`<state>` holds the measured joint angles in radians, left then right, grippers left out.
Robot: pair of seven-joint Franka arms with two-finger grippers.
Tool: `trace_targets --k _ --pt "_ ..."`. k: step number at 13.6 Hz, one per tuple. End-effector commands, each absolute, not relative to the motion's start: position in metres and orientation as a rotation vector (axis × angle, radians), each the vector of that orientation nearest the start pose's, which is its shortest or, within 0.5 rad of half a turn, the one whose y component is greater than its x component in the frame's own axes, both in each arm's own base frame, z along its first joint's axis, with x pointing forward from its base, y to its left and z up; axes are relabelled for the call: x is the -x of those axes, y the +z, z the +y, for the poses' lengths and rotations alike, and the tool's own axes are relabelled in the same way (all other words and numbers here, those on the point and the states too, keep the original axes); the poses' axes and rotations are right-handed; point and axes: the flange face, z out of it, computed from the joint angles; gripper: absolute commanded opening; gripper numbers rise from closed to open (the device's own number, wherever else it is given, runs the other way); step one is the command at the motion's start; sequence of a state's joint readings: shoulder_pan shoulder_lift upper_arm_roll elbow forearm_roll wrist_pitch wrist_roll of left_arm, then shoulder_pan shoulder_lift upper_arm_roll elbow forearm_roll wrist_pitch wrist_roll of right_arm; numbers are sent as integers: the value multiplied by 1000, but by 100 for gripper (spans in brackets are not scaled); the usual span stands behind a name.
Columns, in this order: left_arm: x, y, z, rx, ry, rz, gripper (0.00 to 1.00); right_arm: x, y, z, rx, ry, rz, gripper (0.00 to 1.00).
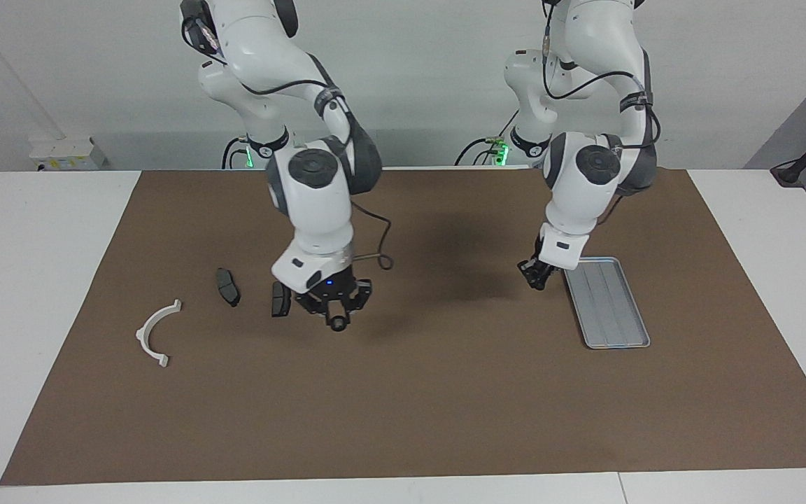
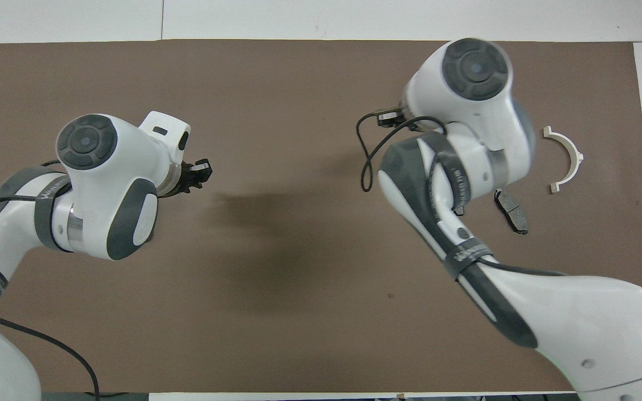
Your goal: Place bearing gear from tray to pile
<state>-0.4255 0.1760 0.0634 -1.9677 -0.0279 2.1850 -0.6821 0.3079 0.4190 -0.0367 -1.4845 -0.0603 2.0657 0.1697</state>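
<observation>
We see a small round black bearing gear (image 1: pixel 337 324) pinched tight in our right hand (image 1: pixel 334 316). It hangs in the air over the brown mat (image 1: pixel 403 406), just beside the closest dark plate (image 1: pixel 280 299).

The pile has three parts. One is a smooth white half-ring bracket (image 1: pixel 156 333), curved like a rainbow. Two are flat dark grey plates; the other plate (image 1: pixel 227 286) lies between the first plate and the bracket. None of the three touch each other.

Our left hand (image 1: pixel 536 276) is closed around something small. It hangs just beside the tray (image 1: pixel 607 302), on the side facing the pile.

The tray is shiny silver metal with round corners, a raised rim and long ridges.

The mat is flat and dull brown. It covers most of the white desk (image 1: pixel 32 280). A wide bare stretch of mat lies between the tray and the pile.
</observation>
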Motion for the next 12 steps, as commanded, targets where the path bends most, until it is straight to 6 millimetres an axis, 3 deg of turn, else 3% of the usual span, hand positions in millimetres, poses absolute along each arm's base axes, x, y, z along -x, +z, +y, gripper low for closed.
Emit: trace_targets --k 1,2,3,4,5,7,9,12 --pt "-557 403 -294 3128 -22 -615 1 -676 484 85 3159 -231 -417 0" --pt "-555 398 -332 3125 -13 -629 1 -674 491 49 3165 -211 -456 0" --pt "-552 389 -377 3124 -16 -667 1 -672 491 16 3172 -182 -450 0" --pt "-549 379 -411 3121 -23 -693 1 -670 487 -20 3177 -166 -451 0" --pt "-548 372 -426 3131 -30 -687 1 -666 480 -42 3178 -155 -469 0" --pt "-540 365 -441 3160 -20 -682 1 -655 462 -68 3181 -122 -443 0" --pt "-529 340 -439 3131 15 -664 1 -649 435 -71 3179 -165 -471 0" --pt "-516 330 -444 3119 36 -645 1 -642 407 -62 3172 -129 -477 0"
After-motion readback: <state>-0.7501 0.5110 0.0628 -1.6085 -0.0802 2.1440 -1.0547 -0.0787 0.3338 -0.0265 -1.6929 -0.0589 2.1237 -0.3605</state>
